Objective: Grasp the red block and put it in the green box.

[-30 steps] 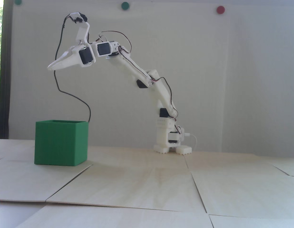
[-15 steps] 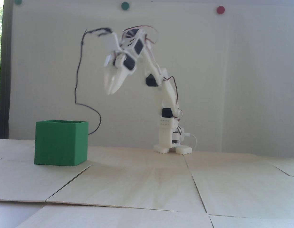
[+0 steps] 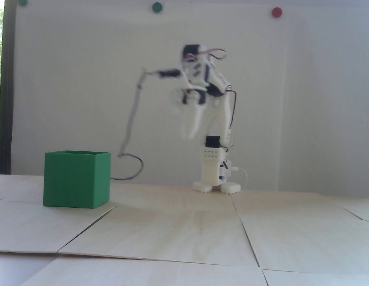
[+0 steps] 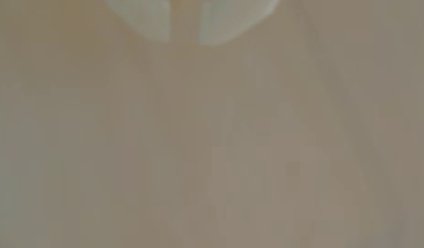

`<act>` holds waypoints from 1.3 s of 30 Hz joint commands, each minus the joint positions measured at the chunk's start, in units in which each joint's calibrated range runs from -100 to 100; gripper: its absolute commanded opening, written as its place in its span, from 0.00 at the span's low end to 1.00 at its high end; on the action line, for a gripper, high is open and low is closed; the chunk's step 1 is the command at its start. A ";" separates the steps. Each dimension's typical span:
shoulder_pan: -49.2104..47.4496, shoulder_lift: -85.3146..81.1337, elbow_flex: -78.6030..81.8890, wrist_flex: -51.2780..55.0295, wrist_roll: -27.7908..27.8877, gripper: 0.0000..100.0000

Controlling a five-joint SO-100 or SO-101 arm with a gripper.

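Observation:
The green box (image 3: 75,178) stands on the wooden table at the left of the fixed view, its inside hidden from this low angle. The red block shows in neither view. My white arm is folded back over its base (image 3: 215,178), blurred by motion. The gripper (image 3: 188,135) hangs down just left of the base, far right of the box and well above the table. In the wrist view the gripper (image 4: 184,42) is at the top edge. Its two pale fingertips (image 4: 156,28) stand a narrow gap apart with only blurred wood between them.
A black cable (image 3: 132,119) trails from the wrist down to the table behind the box. Pale wooden panels (image 3: 184,232) with seams cover the table. Round green dots (image 3: 157,7) and a red dot (image 3: 276,12) are stuck on the back wall.
The arm has swung right from high above the green box and folded back toward its base. The gripper turned from pointing left to pointing down. The cable followed it.

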State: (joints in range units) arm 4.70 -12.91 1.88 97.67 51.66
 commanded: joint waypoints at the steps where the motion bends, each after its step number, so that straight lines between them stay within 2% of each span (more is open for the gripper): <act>1: -6.67 -19.34 19.24 -2.06 -0.28 0.02; 4: -8.84 -26.69 31.13 -10.82 -0.33 0.02; 12: -10.13 -43.35 65.82 -47.16 -0.28 0.02; 15: -11.33 -46.98 73.54 -56.86 -0.28 0.02; 24: -16.96 -53.93 92.62 -74.40 -0.28 0.02; 27: -17.04 -54.72 96.35 -73.89 -0.28 0.02; 39: -16.96 -55.27 96.43 -52.81 -0.28 0.02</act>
State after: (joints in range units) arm -11.88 -67.70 97.31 38.85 51.66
